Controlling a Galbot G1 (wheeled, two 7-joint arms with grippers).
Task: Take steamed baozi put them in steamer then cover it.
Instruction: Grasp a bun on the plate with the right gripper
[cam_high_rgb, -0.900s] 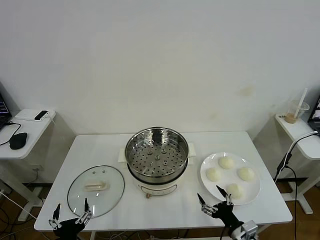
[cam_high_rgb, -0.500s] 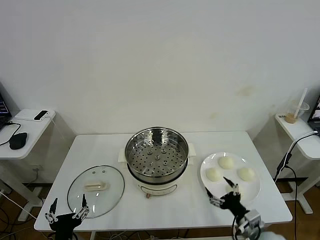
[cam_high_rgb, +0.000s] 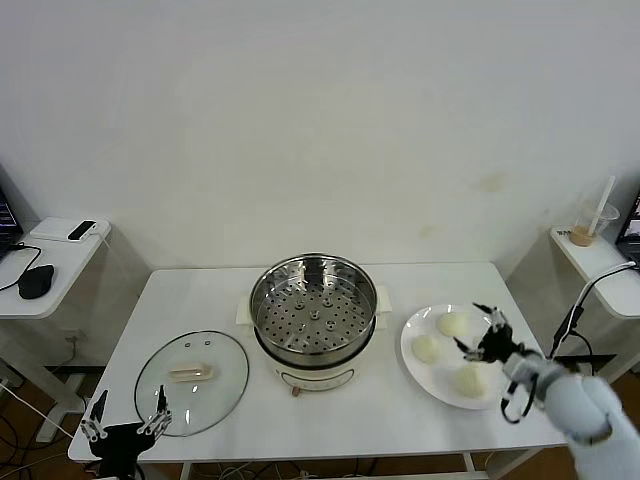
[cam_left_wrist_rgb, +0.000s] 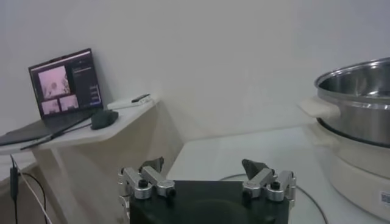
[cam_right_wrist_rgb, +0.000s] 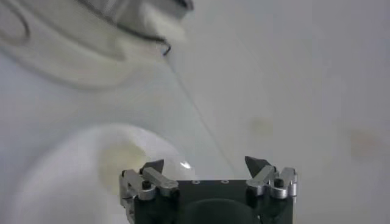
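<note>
Steamer (cam_high_rgb: 314, 318) stands near the middle of the white table (cam_high_rgb: 200, 300), a little toward the back edge, lid off, perforated tray bare: open because nothing has gone in yet. Its glass cover (cam_high_rgb: 192, 377) lies flat toward the front-left corner, cream handle up, well apart from the pot, presumably parked there so the pot mouth stays free for loading and the left arm can reach it later. White plate (cam_high_rgb: 432, 375) sits on the right side of the table, just beside the steamer's base. Three steamed baozi (cam_high_rgb: 453, 325) show on it plainly; the right gripper (cam_high_rgb: 487, 336) hangs over the plate's far-right part, where a fourth bun would lie, hidden if there. Its jaws are spread wide and empty, nothing between them, aimed more level than down, out over the plate; wide, I judge, to straddle a soft round bun without denting it. The right wrist view shows the pale plate and a creamy bun below the open fingers (cam_right_wrist_rgb: 148, 177), no contact that I can see. Left gripper (cam_high_rgb: 125, 424) waits at the front-left edge of the table, just short of the cover, jaws likewise apart and empty; idle, placed for the lid. No bun moved yet; loading stage only beginning.
</note>
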